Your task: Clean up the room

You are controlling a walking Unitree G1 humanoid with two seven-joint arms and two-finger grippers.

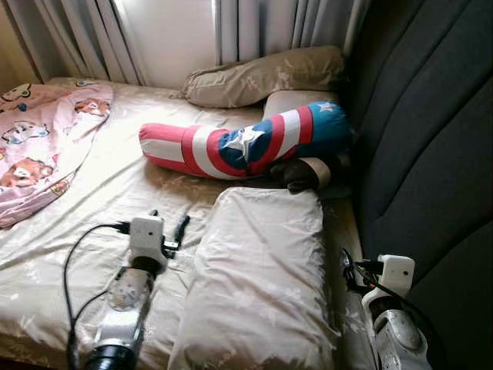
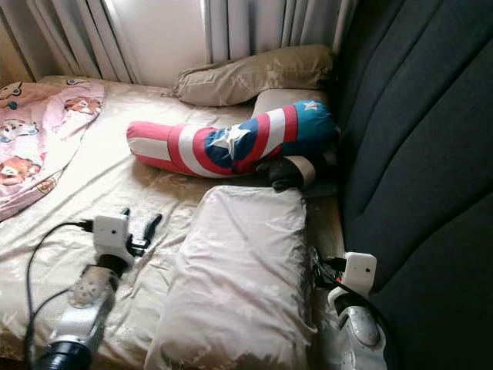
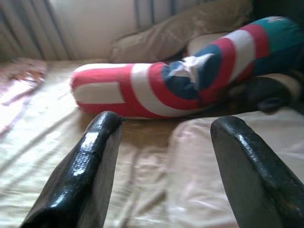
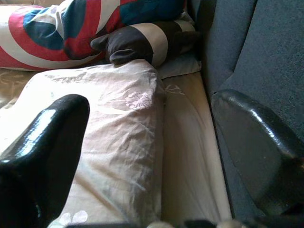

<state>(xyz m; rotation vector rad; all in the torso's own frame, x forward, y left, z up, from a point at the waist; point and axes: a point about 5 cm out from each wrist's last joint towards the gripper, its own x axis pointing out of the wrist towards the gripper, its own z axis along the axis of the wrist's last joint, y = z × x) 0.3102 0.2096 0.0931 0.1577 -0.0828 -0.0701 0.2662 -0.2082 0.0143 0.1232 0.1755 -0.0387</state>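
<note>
Up close, a bed (image 1: 92, 193) covered by a wrinkled beige satin sheet spans the left and centre of the head views. A pale cream rectangular pillow (image 1: 258, 277) lies at lower centre, its long side just beside the dark grey padded headboard (image 1: 431, 154) on the right. Above it, a long red, white and blue bolster with a white star (image 1: 246, 142) lies across the middle, with a small dark brown and cream plush toy (image 1: 304, 173) tucked beneath its right end. A tan pillow (image 1: 262, 77) rests at upper centre against the grey curtains (image 1: 254, 27). A pink blanket printed with cartoon animals (image 1: 38, 139) is crumpled at the upper left.

The left pincer (image 1: 169, 230) hovers low over the sheet beside the cream pillow's left edge, fingers (image 3: 90, 161) spread wide, holding nothing. The right pincer (image 4: 152, 142) sits at lower right between pillow and headboard, also wide open and empty.
</note>
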